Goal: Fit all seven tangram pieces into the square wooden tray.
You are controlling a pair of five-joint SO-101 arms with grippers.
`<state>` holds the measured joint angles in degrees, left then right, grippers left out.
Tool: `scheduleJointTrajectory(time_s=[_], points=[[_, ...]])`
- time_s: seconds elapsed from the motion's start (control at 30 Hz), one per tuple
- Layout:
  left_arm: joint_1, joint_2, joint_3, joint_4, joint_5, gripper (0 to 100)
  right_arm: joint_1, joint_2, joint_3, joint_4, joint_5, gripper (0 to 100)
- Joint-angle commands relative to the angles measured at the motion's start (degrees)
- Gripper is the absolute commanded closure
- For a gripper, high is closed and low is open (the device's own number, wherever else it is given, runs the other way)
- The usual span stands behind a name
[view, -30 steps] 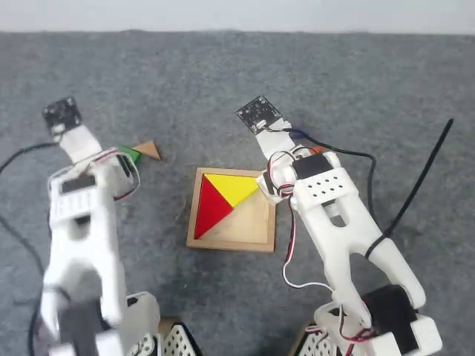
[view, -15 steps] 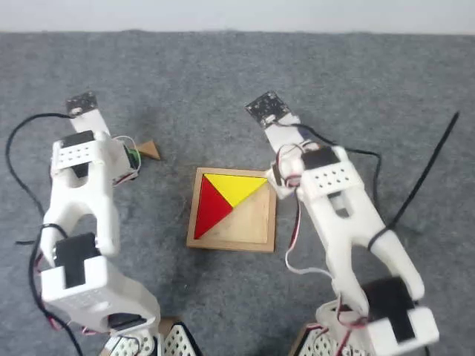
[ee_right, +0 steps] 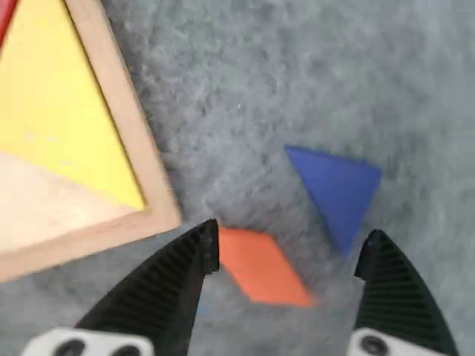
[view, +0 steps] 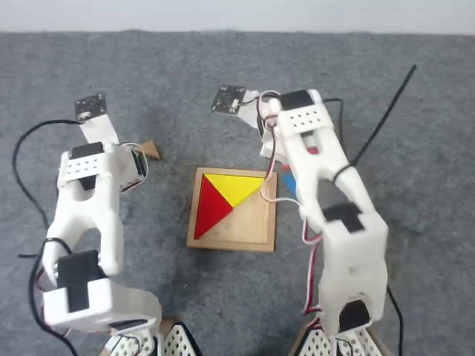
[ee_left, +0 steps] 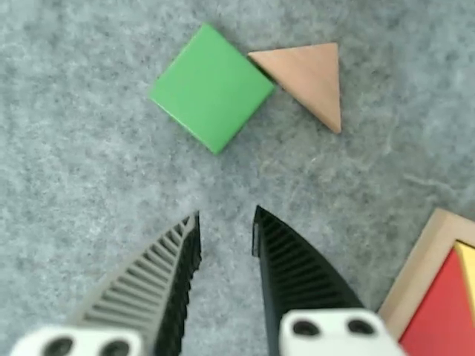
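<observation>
Wooden tray [view: 249, 222] holds the red [view: 210, 206] and yellow [view: 234, 187] triangles. Just beside the tray, our right gripper [ee_right: 291, 233] hangs spread over the orange piece [ee_right: 263, 267]. Our left gripper [ee_left: 225, 219], narrowly parted and empty, faces the green square [ee_left: 211, 87], well off the tray. Next, we judge, we lower and pinch orange.

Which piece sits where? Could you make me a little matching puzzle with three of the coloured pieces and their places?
Pieces:
1 yellow triangle
2 green square
3 orange piece

Places:
A under the open right claw
B in the wooden tray
C beside the plain wooden triangle

Pairs: 1-B, 2-C, 3-A.
</observation>
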<state>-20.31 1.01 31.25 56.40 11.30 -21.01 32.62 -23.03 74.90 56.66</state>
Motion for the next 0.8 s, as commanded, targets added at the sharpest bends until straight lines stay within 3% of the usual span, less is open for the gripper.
scheduleJointTrajectory(time_s=[0.0, 0.17, 0.77], points=[[0.5, -3.4, -0.5, -1.1, -0.6, 89, 0.5, 5.1, -12.0, 4.9, 9.1, 71.4], [0.5, -3.7, -0.5, -1.1, -0.6, 89, 0.7, 12.5, -22.2, 10.9, 15.2, 71.3], [0.4, -3.6, -0.5, -1.1, -0.6, 89, 1.7, 32.0, -47.9, 25.0, 17.2, 71.9]])
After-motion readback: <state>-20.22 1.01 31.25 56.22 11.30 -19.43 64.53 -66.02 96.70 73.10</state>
